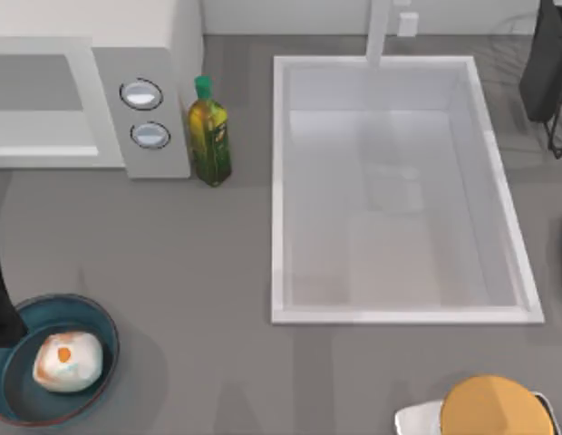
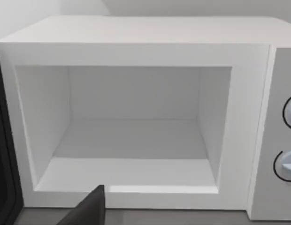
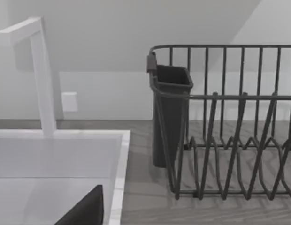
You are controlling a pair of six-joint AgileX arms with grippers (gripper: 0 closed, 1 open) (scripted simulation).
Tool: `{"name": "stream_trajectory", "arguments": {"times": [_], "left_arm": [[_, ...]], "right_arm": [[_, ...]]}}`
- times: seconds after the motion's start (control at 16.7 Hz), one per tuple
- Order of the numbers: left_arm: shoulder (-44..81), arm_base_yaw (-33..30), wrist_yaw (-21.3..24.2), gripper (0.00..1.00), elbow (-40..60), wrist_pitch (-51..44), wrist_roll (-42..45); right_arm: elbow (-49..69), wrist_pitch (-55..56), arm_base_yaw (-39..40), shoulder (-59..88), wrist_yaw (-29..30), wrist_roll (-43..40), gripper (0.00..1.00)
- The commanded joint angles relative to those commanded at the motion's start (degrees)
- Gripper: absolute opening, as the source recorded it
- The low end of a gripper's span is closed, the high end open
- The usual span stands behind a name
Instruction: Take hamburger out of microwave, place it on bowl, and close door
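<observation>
Presently catalogued, top view: hamburger, pale bun with orange patch, lying inside the bowl, a dark teal dish at the near left corner of the grey table. Microwave, white, at the far left; two round dials on its side panel; cavity open and bare as seen from the left wrist view. Door swung open, its dark edge visible beside the cavity's frame in the left wrist view. Left arm: dark segment at the table's left edge, just beside the bowl; a dark part of the left gripper shows before the microwave's sill, finger spread not discernible. Right gripper: a dark part above the sink's corner, finger spread likewise not discernible. Other items: olive-green bottle with green cap, upright just beside the microwave; white sink with faucet at centre; dark wire dish rack with cutlery cup, far right; flat orange-yellow disc at the near right.
</observation>
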Motion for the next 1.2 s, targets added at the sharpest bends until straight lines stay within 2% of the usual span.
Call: {"name": "stream_trajectory", "arguments": {"times": [0.72,1.2], "left_arm": [[0.00,0.00,0.00,0.02,0.00,0.00,0.00],[0.00,0.00,0.00,0.00,0.00,0.00,0.00]], "right_arm": [[0.00,0.00,0.00,0.00,0.00,0.00,1.00],[0.00,0.00,0.00,0.00,0.00,0.00,1.00]]}}
